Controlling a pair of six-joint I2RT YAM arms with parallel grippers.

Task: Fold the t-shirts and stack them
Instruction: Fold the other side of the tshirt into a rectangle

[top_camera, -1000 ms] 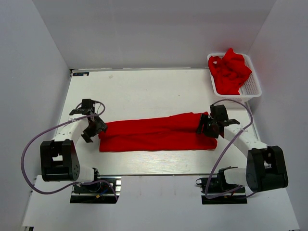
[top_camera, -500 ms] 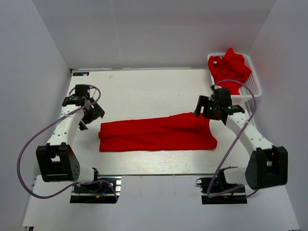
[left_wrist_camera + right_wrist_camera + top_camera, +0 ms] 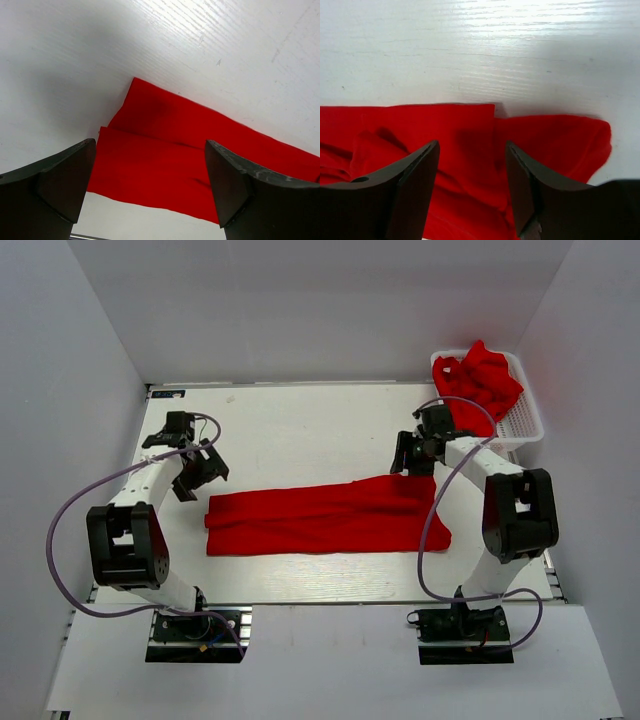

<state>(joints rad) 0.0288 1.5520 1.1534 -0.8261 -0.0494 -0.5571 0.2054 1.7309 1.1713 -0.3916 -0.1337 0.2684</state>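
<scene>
A folded red t-shirt (image 3: 325, 518) lies as a long band across the middle of the table (image 3: 300, 425), running from 9 to 3 o'clock. The left gripper (image 3: 200, 476) hangs just off the band's left end, toward 11 o'clock, with its jaws spread wide and empty. The right gripper (image 3: 412, 462) hangs by the band's right end at its 12 o'clock edge, jaws also apart and holding nothing. Crumpled red t-shirts (image 3: 482, 385) are heaped in a white basket (image 3: 527, 425) at the table's 1 o'clock corner.
</scene>
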